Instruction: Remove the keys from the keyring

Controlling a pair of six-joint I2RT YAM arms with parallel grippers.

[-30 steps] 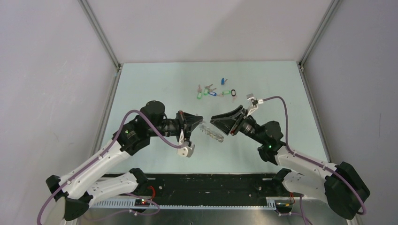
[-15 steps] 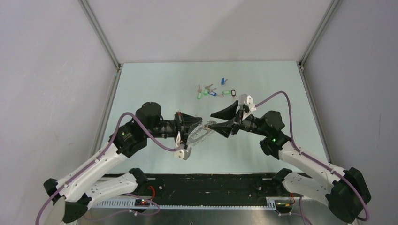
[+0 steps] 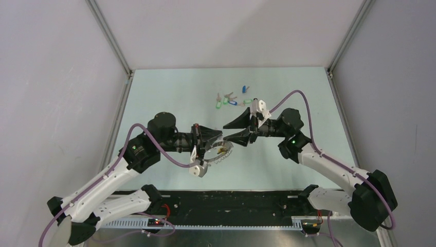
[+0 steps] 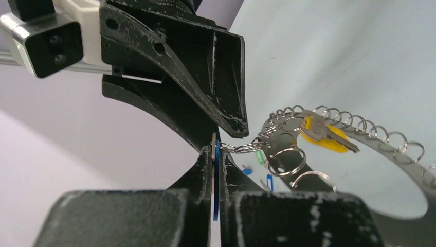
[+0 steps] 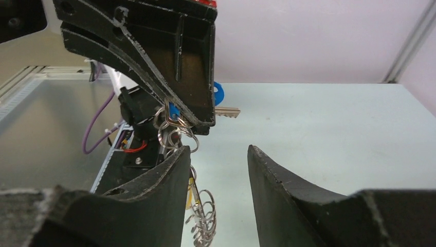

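My left gripper (image 3: pixel 218 136) is shut on a blue tag and its silver key (image 4: pixel 215 167), held above the table. The keyring (image 3: pixel 224 156) hangs from that key by linked small rings. It is a flat silver hoop (image 4: pixel 380 146) fringed with small split rings, with one yellow-tagged key (image 4: pixel 327 137) on it. My right gripper (image 3: pixel 228 133) is open, tip to tip with the left one. In the right wrist view my open right gripper (image 5: pixel 219 152) faces the left gripper's finger (image 5: pixel 169 56), the blue tag (image 5: pixel 219 93) and the hanging keyring (image 5: pixel 203 218).
Several loose keys with green, blue and black tags (image 3: pixel 234 101) lie on the pale green table (image 3: pixel 169 98) behind the grippers. Grey walls and metal frame posts close in the sides and back. A black rail (image 3: pixel 231 203) runs along the near edge.
My right gripper has swung left and turned, its open jaws closing in on the left gripper's tip. The keyring still hangs below the left gripper.
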